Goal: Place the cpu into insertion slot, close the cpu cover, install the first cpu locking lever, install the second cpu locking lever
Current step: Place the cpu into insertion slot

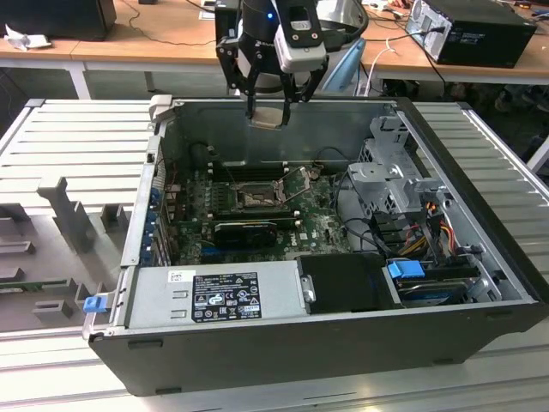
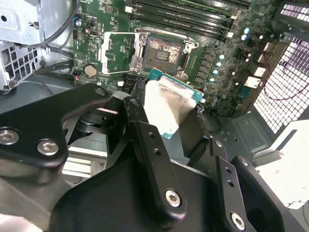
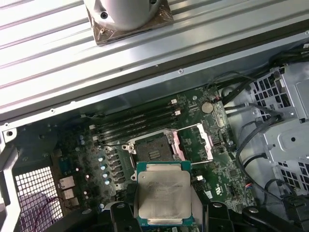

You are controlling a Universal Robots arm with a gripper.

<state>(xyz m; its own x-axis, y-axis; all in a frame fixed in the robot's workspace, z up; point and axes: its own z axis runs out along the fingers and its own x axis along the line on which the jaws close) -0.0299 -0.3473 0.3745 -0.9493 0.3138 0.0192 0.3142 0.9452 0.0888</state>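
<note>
My gripper (image 1: 270,107) hangs over the inside of the open computer case, shut on the cpu (image 1: 268,118), a flat square chip with a silvery top. In both wrist views the cpu (image 3: 163,193) (image 2: 169,104) sits between the black fingers (image 2: 145,140). Below it on the green board lies the insertion slot (image 1: 255,199) (image 3: 153,147) (image 2: 161,50), open, its brownish contact field bare. The cpu cover (image 3: 195,142) (image 2: 118,53) (image 1: 300,182) is swung up beside the slot. The chip is well above the slot and touches nothing else.
A silver power supply (image 1: 219,292) fills the case's front. A metal drive cage (image 1: 390,172) and coloured cables (image 1: 429,223) stand at the exterior view's right. Memory sticks (image 3: 135,121) run behind the slot; a long black card (image 1: 244,232) lies in front. A grey fixture (image 1: 73,215) stands outside.
</note>
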